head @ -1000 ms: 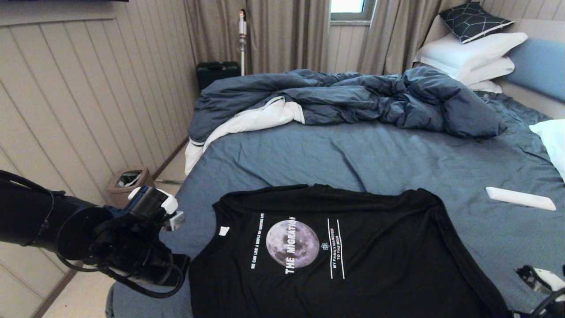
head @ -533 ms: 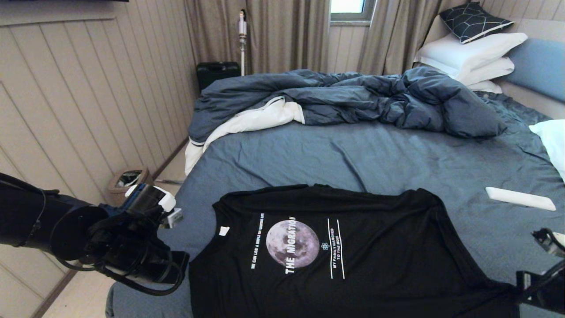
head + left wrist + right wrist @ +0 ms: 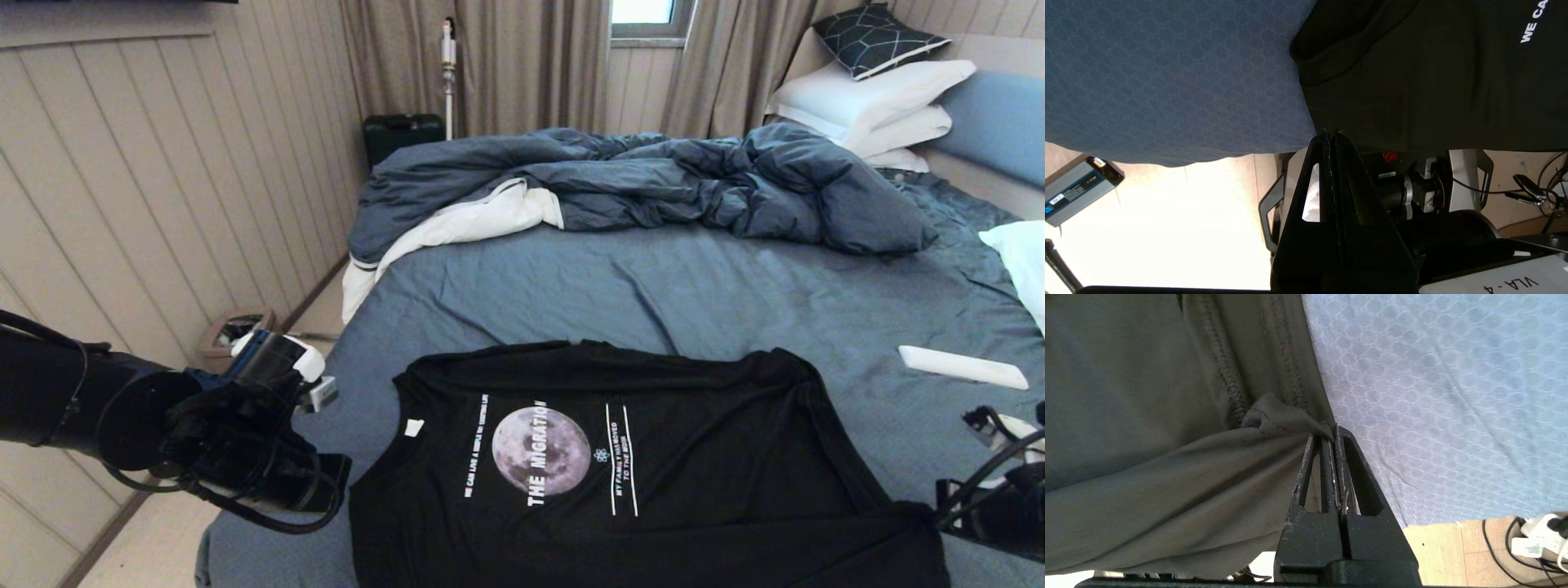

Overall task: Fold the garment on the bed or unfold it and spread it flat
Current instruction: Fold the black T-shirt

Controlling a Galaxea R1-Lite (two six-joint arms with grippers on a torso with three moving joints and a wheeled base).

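On the bed: you see the thin black T-shirt with grey moon print spread on the slate-blue sheet
Left gripper: closed on nothing beside the shirt's near shoulder edge
Right gripper: clamped on a bunched hem corner

Black T-shirt with moon print, spread print-up at the near edge of the blue-sheeted bed.
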